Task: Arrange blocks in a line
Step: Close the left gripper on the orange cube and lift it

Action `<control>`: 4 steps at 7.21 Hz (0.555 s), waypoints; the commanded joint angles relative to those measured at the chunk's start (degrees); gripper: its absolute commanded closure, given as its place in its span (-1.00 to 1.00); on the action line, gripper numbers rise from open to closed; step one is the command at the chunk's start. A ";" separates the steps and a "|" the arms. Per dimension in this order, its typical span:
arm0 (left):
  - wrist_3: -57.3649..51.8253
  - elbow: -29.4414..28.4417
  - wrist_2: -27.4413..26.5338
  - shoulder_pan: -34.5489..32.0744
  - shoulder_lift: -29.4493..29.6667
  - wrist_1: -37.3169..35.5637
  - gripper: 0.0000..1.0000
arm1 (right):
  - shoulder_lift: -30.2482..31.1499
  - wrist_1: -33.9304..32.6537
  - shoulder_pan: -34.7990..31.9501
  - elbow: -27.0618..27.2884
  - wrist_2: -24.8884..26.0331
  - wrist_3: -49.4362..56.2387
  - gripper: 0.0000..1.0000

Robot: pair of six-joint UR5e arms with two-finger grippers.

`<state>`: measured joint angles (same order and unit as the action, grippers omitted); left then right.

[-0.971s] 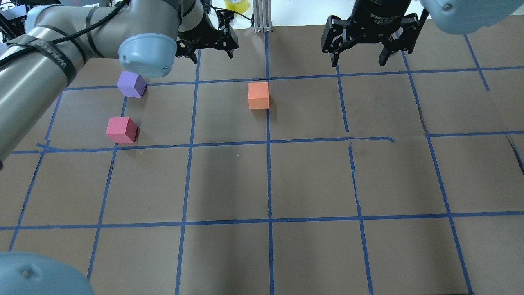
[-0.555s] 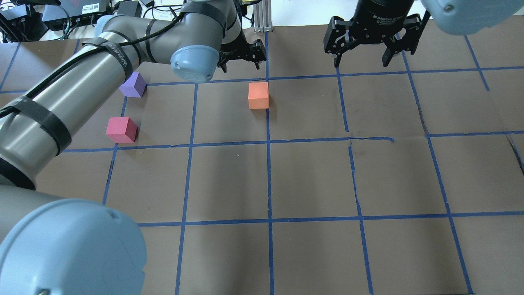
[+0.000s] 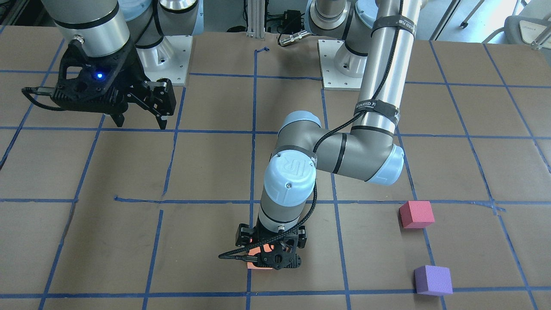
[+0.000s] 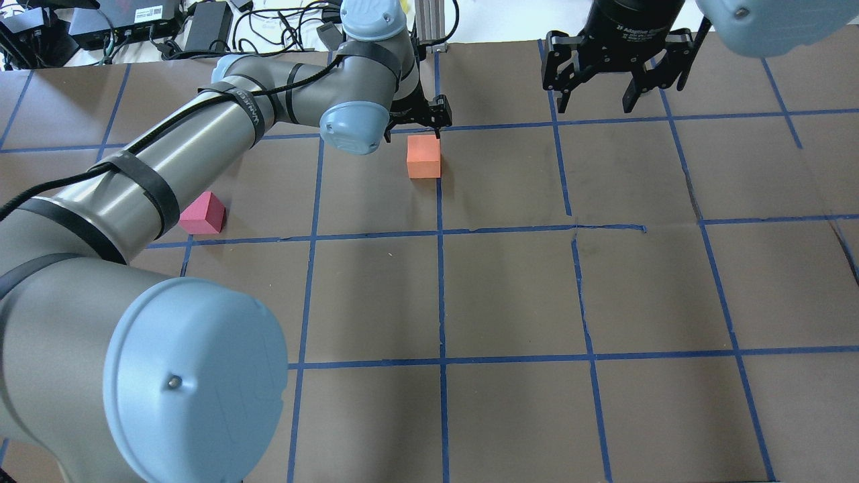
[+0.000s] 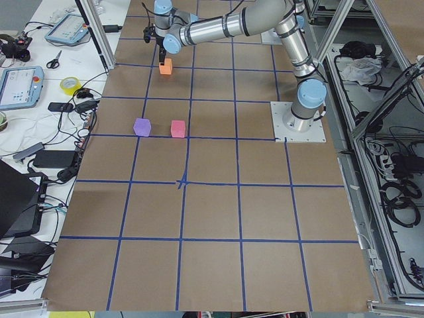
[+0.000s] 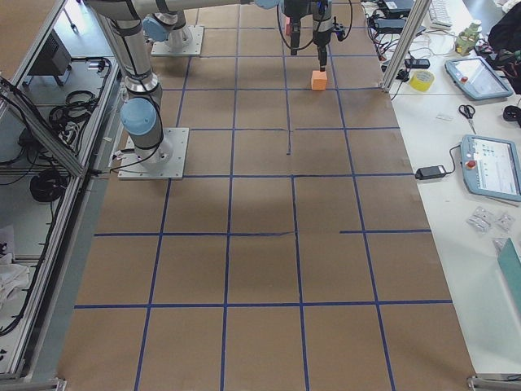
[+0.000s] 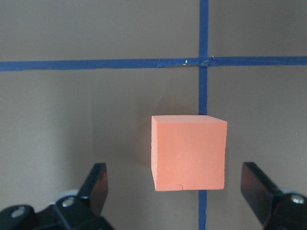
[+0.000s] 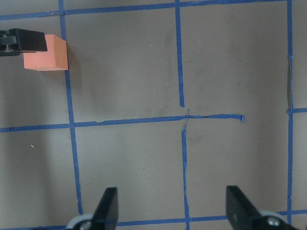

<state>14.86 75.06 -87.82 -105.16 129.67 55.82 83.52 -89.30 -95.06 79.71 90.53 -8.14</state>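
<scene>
The orange cube (image 4: 423,156) sits on the brown table by a blue tape line, at the middle far side. My left gripper (image 4: 416,127) hovers over it, open; in the left wrist view the fingers (image 7: 96,184) stand apart on either side of the orange cube (image 7: 188,152). In the front view the left gripper (image 3: 270,252) hides most of that cube. The pinkish-red cube (image 3: 416,214) and the purple cube (image 3: 433,280) lie apart on my left side. The overhead view shows part of the pinkish-red cube (image 4: 203,215); my left arm hides the purple one. My right gripper (image 4: 596,106) is open and empty.
A blue tape grid (image 4: 441,295) covers the table. An aluminium post (image 4: 429,27) and cables and electronics (image 4: 168,20) stand past the far edge. The arms' base plates (image 3: 168,56) are bolted at my side. Tablets and a yellow tape roll (image 5: 69,84) lie on a side bench.
My left arm has swung right, from near the purple cube to over the orange cube, and now covers the purple cube in the overhead view. The right gripper has closed slightly.
</scene>
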 commanded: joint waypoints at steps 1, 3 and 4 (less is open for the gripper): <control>0.00 -0.18 -0.24 -0.39 2.34 -0.97 -1.00 | -0.02 0.18 -0.04 0.00 0.17 -0.03 -1.00; 0.08 -0.18 0.02 -0.57 4.80 -3.60 -1.00 | -0.02 0.27 0.05 0.09 -0.09 -0.03 -1.00; 0.95 -0.18 -0.24 -0.66 5.24 -3.70 -0.38 | -0.02 0.35 -0.04 0.09 -0.09 -0.12 -1.00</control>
<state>15.07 74.89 -87.92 -105.69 133.99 52.71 83.50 -89.03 -95.04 79.79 90.49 -8.19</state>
